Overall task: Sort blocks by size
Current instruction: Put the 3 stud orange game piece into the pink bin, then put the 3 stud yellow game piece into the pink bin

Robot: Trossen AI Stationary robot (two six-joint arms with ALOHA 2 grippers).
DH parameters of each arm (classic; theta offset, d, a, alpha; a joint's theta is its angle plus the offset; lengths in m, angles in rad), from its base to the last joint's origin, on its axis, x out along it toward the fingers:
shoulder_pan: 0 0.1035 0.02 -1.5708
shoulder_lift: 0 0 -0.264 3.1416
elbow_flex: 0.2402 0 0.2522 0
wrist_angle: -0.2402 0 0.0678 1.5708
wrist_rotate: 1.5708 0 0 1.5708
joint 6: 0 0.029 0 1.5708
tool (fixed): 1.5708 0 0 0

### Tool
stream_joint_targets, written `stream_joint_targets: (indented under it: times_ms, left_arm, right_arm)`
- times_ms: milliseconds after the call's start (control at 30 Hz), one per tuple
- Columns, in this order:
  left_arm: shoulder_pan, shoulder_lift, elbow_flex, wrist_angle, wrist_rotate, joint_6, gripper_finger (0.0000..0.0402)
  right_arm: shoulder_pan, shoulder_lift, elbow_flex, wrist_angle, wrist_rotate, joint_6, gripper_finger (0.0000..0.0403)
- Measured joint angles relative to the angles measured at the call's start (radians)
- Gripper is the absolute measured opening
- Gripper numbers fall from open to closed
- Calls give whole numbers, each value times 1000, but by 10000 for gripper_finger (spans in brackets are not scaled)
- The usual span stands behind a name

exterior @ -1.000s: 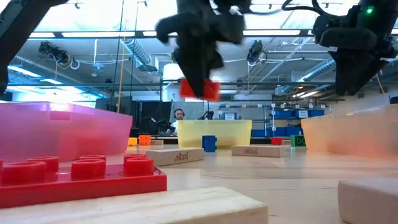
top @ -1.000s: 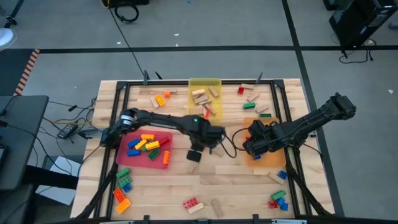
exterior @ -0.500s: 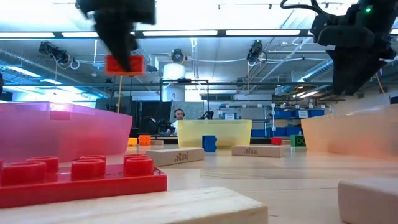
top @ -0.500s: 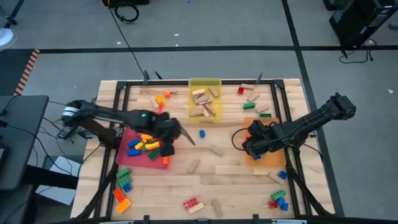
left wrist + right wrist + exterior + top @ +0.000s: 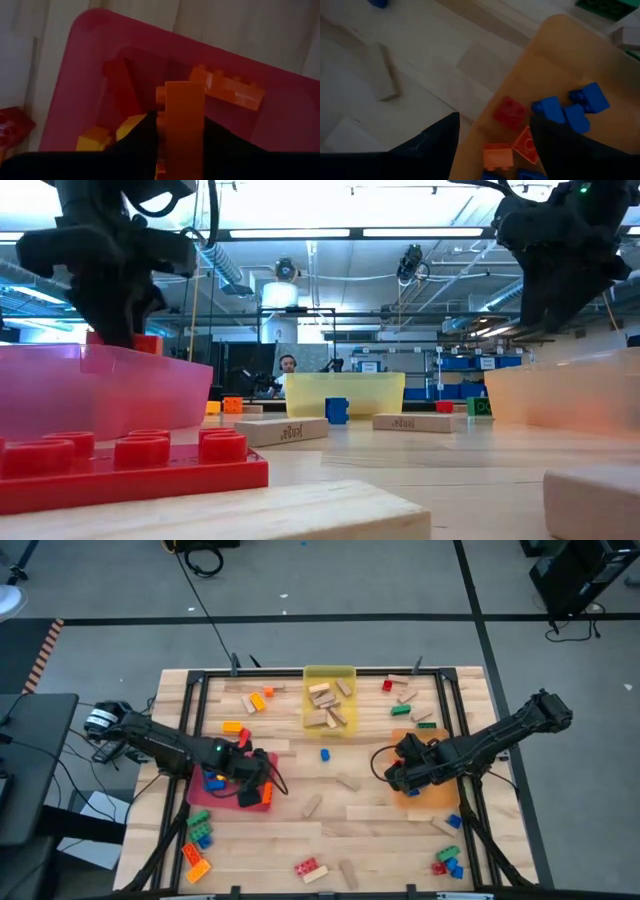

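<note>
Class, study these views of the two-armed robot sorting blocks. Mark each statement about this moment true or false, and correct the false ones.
1. The left gripper is over the red tray. True.
2. An orange brick sits between the left gripper's fingers. True.
3. The right gripper hangs over the yellow tray. False: it is at the orange tray.
4. The orange tray holds only wooden blocks. False: blue bricks and a red brick lie in it.
5. A blue brick lies on the table between the trays. True.
</note>
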Motion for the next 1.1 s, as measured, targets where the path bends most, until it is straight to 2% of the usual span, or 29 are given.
stream_joint_targets:
  times_ms: [233, 633, 767, 967, 1100]
  left_arm:
    - [-7, -1, -32, 6, 1, -4, 162]
    - [-7, -1, -33, 0, 6, 16, 168]
    - [-7, -1, -5, -23, 70, -23, 168]
    - [-7, -1, 93, -224, 47, -109, 166]
    - [-7, -1, 153, -342, 39, -294, 166]
  right_arm:
    - [-1, 0, 0, 36, -2, 19, 262]
    - [-1, 0, 0, 38, -2, 79, 258]
    - [-1, 0, 0, 38, -3, 103, 261]
    - [-1, 0, 0, 42, -3, 105, 263]
    - [-1, 0, 0, 41, -3, 105, 260]
